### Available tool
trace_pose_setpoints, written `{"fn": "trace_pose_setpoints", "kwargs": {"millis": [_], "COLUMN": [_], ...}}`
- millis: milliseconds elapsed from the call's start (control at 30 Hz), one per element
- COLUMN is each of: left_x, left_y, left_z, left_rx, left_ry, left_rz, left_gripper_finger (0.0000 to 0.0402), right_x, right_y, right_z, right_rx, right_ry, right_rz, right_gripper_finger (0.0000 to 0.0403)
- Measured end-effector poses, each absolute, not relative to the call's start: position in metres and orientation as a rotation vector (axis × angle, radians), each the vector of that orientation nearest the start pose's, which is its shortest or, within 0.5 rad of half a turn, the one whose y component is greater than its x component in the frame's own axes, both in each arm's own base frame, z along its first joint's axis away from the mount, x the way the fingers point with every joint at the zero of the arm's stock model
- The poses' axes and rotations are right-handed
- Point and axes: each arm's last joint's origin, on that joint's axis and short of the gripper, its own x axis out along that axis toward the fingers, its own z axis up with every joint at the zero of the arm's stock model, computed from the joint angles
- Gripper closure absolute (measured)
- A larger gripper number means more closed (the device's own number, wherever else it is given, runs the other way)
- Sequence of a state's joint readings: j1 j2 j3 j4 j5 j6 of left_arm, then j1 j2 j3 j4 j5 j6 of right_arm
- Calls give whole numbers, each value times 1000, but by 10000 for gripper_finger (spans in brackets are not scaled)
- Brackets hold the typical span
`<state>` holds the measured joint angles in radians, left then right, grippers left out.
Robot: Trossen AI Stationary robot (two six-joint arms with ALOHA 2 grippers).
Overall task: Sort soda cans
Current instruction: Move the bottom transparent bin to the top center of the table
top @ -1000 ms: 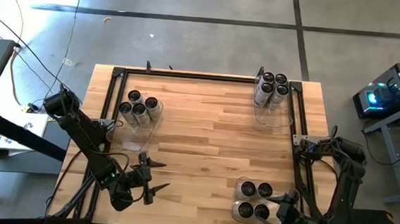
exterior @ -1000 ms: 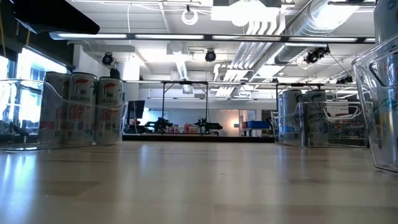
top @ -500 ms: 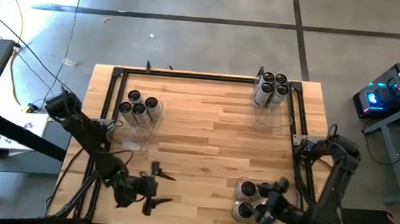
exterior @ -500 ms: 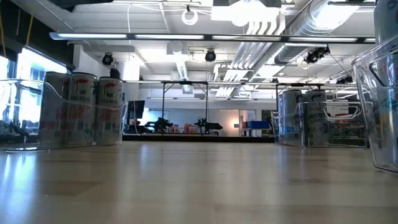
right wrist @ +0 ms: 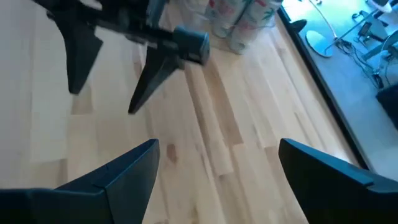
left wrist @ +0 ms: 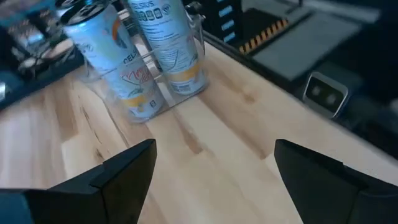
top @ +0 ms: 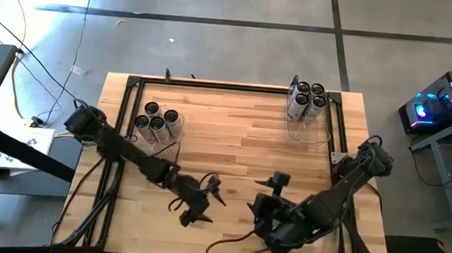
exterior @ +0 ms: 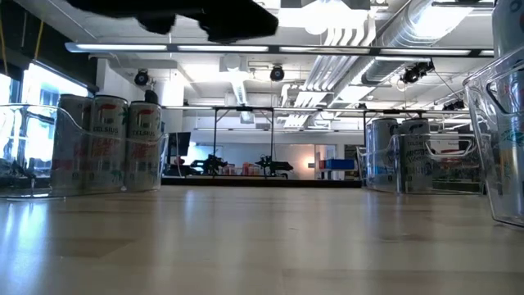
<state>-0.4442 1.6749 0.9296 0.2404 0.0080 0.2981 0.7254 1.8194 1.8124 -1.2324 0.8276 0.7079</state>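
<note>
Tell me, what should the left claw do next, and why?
Probably ease the left gripper forward toward the soda cans in the clear bin ahead: its jaws stand open and empty over the table, facing those cans. The right gripper is open and empty too.

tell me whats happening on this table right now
Two robot arms are sorting soda cans. The left hand and the right hand are both open and empty, reaching over the bare middle of the table and facing each other. Four cans stand in a clear bin at the far left and four more in one at the far right corner.
</note>
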Motion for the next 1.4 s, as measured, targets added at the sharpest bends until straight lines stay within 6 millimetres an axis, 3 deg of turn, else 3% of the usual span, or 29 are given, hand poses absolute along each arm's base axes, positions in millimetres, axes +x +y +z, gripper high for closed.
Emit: {"fn": "trace_pose_setpoints", "kwargs": {"millis": [100, 233, 367, 500, 667, 800, 967, 1067, 1267, 1400], "left_x": [326, 329, 335, 345, 353, 356, 358, 373, 415, 432], "left_y": [-146, -140, -127, -101, -75, -68, -73, -84, -118, -139], "left_z": [195, 194, 195, 198, 201, 203, 203, 208, 205, 201], "left_rx": [505, 617, 617, 549, 572, 572, 498, 444, 586, 709], "left_ry": [427, 417, 386, 308, 257, 237, 248, 260, 388, 409], "left_rz": [-539, -552, -615, -706, -670, -645, -677, -774, -936, -949], "left_gripper_finger": [82, 82, 82, 82, 82, 82, 82, 83, 83, 83], "right_x": [279, 260, 240, 228, 219, 206, 171, 155, 146, 147], "right_y": [215, 197, 173, 149, 122, 105, 85, 76, 69, 70], "right_z": [344, 361, 368, 365, 348, 340, 333, 319, 284, 269], "right_rx": [-206, -151, -80, 10, 132, 193, 234, 258, 317, 343], "right_ry": [780, 740, 695, 694, 710, 630, 468, 371, 220, 193], "right_rz": [-390, -493, -627, -677, -586, -427, -337, -318, -282, -272], "right_gripper_finger": [77, 77, 77, 77, 77, 77, 77, 77, 77, 77]}}
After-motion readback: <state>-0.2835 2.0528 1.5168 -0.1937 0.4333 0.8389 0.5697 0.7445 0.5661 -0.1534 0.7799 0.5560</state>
